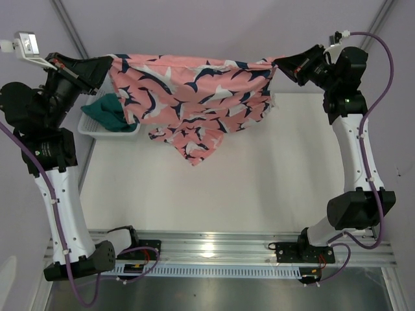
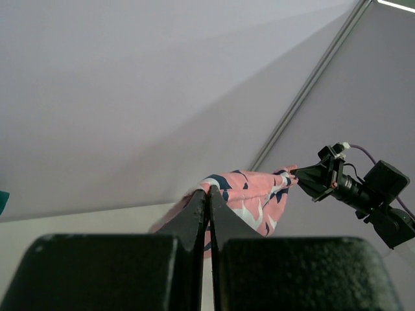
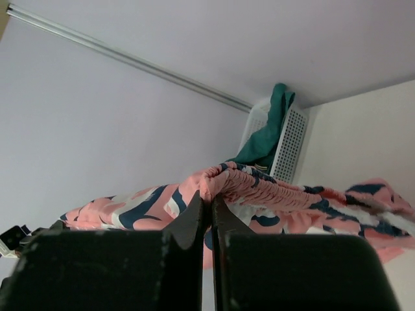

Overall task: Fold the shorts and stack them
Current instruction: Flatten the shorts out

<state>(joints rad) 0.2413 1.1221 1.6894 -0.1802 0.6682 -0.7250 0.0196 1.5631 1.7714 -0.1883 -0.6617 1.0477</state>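
Pink shark-print shorts [image 1: 194, 97] hang in the air, one side edge pulled taut. Its long axis runs from above the white basket [image 1: 91, 131] straight out to the basket's right, the rest drooping toward the table.

Left gripper [image 1: 111, 63] is clamped on the end over the basket. Right gripper [image 1: 276, 65] is clamped on the far end, well right of it. Both forearms are raised and reach inward.

Teal shorts [image 1: 107, 113] are heaped in the basket.

Likely next: lower the pink pair flat, keeping the ends level.
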